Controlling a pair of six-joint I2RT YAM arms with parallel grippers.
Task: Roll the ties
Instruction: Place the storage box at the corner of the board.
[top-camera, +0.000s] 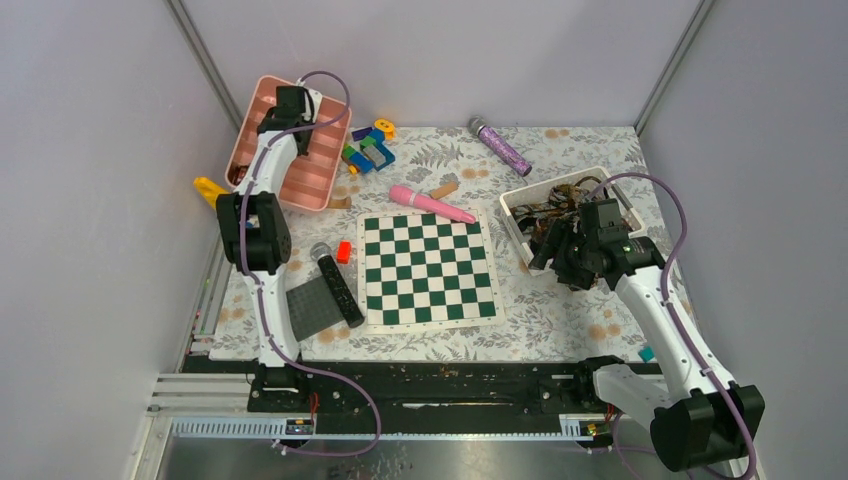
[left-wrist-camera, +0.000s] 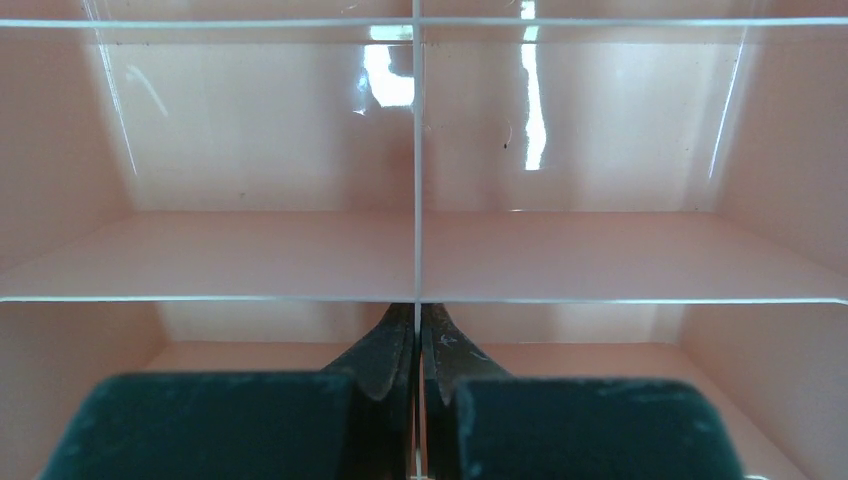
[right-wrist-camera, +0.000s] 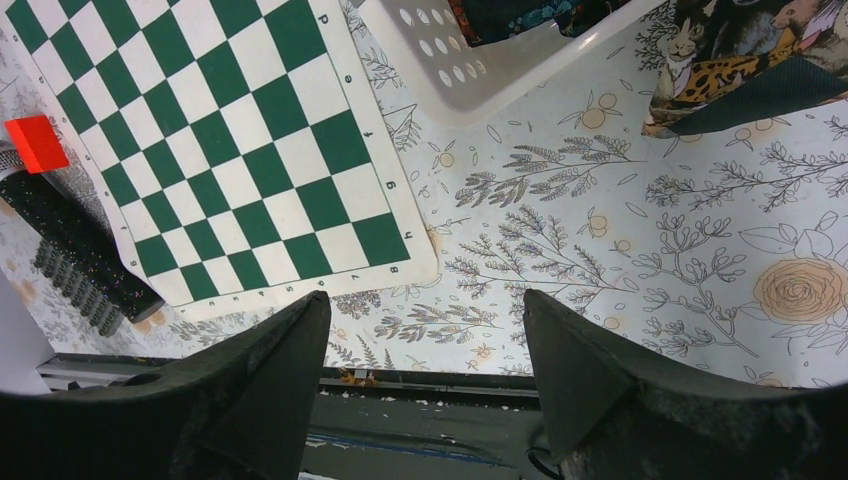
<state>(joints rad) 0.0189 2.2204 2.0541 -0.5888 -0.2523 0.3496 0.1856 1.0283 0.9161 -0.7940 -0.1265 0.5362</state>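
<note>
The ties (top-camera: 558, 207) lie in a dark patterned heap inside the white basket (top-camera: 519, 201) at the right of the table. In the right wrist view one tie (right-wrist-camera: 735, 65) with a leopard and animal print spreads onto the floral cloth beside the basket (right-wrist-camera: 500, 85). My right gripper (top-camera: 556, 250) (right-wrist-camera: 425, 300) hangs open just in front of the basket, over bare cloth, with nothing between its fingers. Far from the ties, my left gripper (top-camera: 285, 108) (left-wrist-camera: 418, 312) is shut and empty, its tips against a white divider of the pink tray (left-wrist-camera: 250, 255).
A green and white chessboard (top-camera: 427, 268) fills the middle. Left of it lie a black microphone (top-camera: 338, 285), a red block (top-camera: 343, 252) and a dark grey plate (top-camera: 312, 308). A pink wand (top-camera: 430, 203), coloured blocks (top-camera: 365, 150) and a purple microphone (top-camera: 500, 147) lie further back.
</note>
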